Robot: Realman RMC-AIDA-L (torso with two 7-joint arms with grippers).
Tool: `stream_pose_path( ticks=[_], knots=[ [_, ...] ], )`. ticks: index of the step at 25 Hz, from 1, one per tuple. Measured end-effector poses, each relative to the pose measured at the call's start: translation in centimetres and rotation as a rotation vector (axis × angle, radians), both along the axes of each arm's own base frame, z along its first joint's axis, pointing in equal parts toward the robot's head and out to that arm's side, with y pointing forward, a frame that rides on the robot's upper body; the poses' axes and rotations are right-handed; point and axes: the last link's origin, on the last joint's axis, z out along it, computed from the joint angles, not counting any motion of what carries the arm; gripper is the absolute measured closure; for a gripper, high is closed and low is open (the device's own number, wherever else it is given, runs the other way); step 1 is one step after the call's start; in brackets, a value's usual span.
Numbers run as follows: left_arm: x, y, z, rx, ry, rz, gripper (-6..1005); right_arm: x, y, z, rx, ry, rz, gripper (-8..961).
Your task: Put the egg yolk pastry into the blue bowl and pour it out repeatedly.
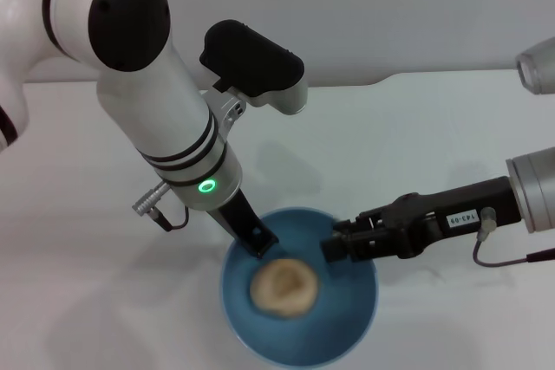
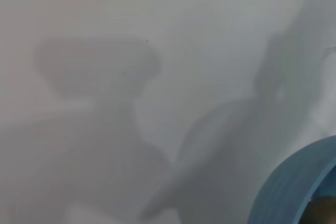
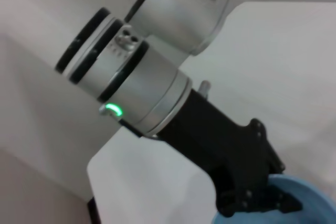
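The blue bowl (image 1: pixel 351 322) stands at the table's front centre. The egg yolk pastry (image 1: pixel 283 288) lies inside it, a little left of the middle. My left gripper (image 1: pixel 260 246) reaches down onto the bowl's back left rim and is shut on it. The right wrist view shows this gripper (image 3: pixel 256 206) at the bowl's rim (image 3: pixel 312 203). My right gripper (image 1: pixel 329 249) comes in from the right and hangs over the bowl's right rim, just right of the pastry and apart from it. The bowl's rim also shows in the left wrist view (image 2: pixel 294 187).
The white table (image 1: pixel 408 145) spreads around the bowl. A grey wall runs along the back. My left forearm (image 1: pixel 173 127) slants over the table's left middle, and a cable (image 1: pixel 512 257) hangs from the right wrist.
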Motion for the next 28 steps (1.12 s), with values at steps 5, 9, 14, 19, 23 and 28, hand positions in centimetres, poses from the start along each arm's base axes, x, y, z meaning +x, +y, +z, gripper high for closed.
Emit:
stream_pose_path(
  ticks=[5, 9, 14, 19, 23, 28],
  knots=[
    [0.3, 0.2, 0.0, 0.005, 0.001, -0.015, 995, 0.5, 0.2, 0.9, 0.036, 0.03, -0.04, 545],
    [0.3, 0.7, -0.1, 0.042, -0.027, -0.052, 995, 3.5, 0.9, 3.8, 0.221, 0.121, -0.189, 546],
    [0.1, 1.4, -0.4, 0.116, -0.04, -0.155, 994, 10.0, -0.2, 6.3, 0.483, 0.15, -0.389, 546],
    [0.6, 2.3, -0.5, 0.209, -0.1, -0.251, 994, 14.6, -2.6, 6.5, 0.63, 0.182, -0.513, 545],
    [0.7, 3.1, 0.0, 0.304, -0.167, -0.31, 993, 17.0, -4.5, 6.3, 0.754, 0.199, -0.551, 545],
    [1.1, 3.4, 0.4, 0.423, -0.253, -0.428, 993, 18.8, -5.9, 5.9, 0.863, 0.134, -0.518, 545]
  ],
)
